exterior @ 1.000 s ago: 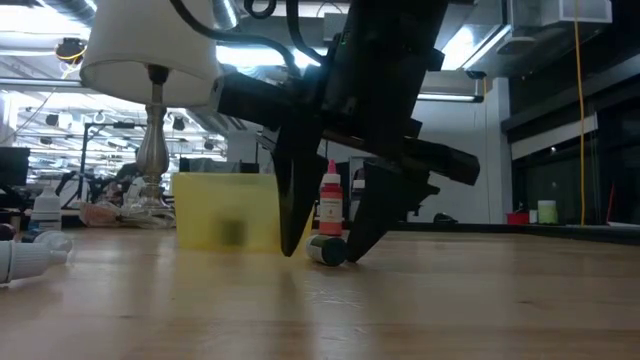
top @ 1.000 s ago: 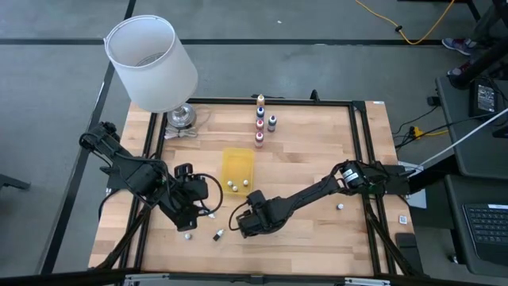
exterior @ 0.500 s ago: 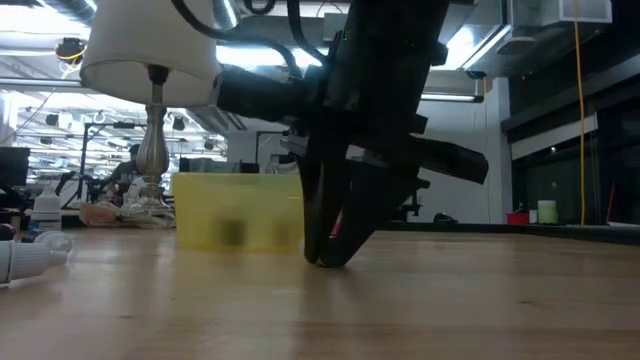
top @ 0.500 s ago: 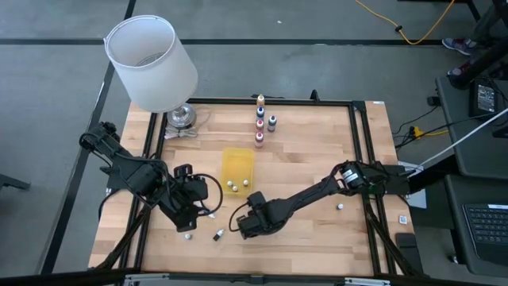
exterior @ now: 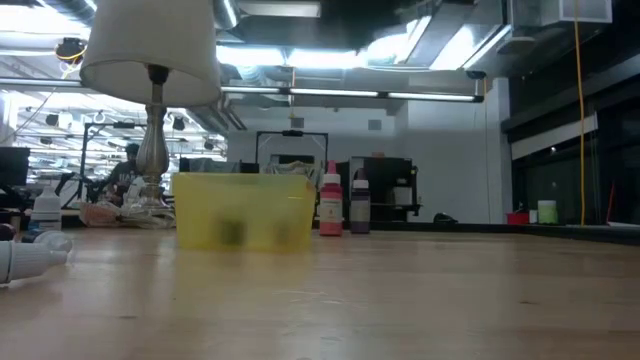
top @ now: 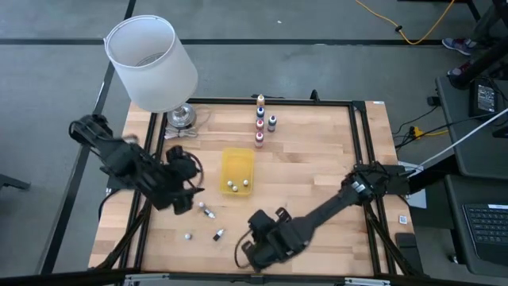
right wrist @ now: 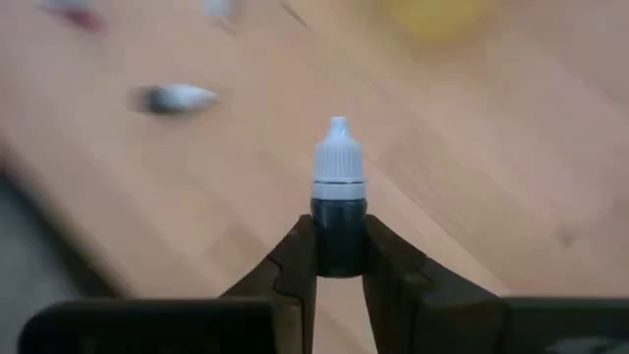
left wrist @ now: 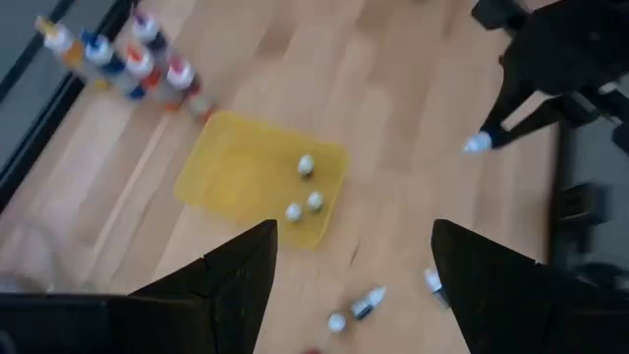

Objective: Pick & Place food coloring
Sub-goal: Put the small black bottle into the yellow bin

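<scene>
My right gripper (top: 252, 253) is near the table's front edge, shut on a dark food coloring bottle (right wrist: 340, 197) with a white cap. My left gripper (left wrist: 354, 285) hangs open above the table's left half and holds nothing. The yellow tray (top: 237, 161) holds three bottles (left wrist: 304, 192). Several more stand upright near the far edge (top: 260, 119). Three loose ones, two on their sides and one upright, are left of centre (top: 208, 213), near the front. Neither gripper shows in the low view. My right gripper pinches the bottle's dark body (right wrist: 340, 241) between its two fingertips (right wrist: 295, 261). The white cap (right wrist: 336, 162) sticks out past the fingertips, in line with the fingers. The bottle is lifted clear of the table.
A lamp with a white shade (top: 152, 62) stands at the far left corner, its metal foot (top: 181, 117) on the table. A black frame (top: 361, 143) runs round the tabletop. Bare wood lies between the tray and the table's right edge, but for one small bottle under my right arm.
My right gripper has shut on the dark bottle that lay on the table in front of the tray. It has lifted the bottle and carried it toward the near edge, out of the low view. My left gripper has risen and drawn back toward the far left, uncovering a loose bottle.
</scene>
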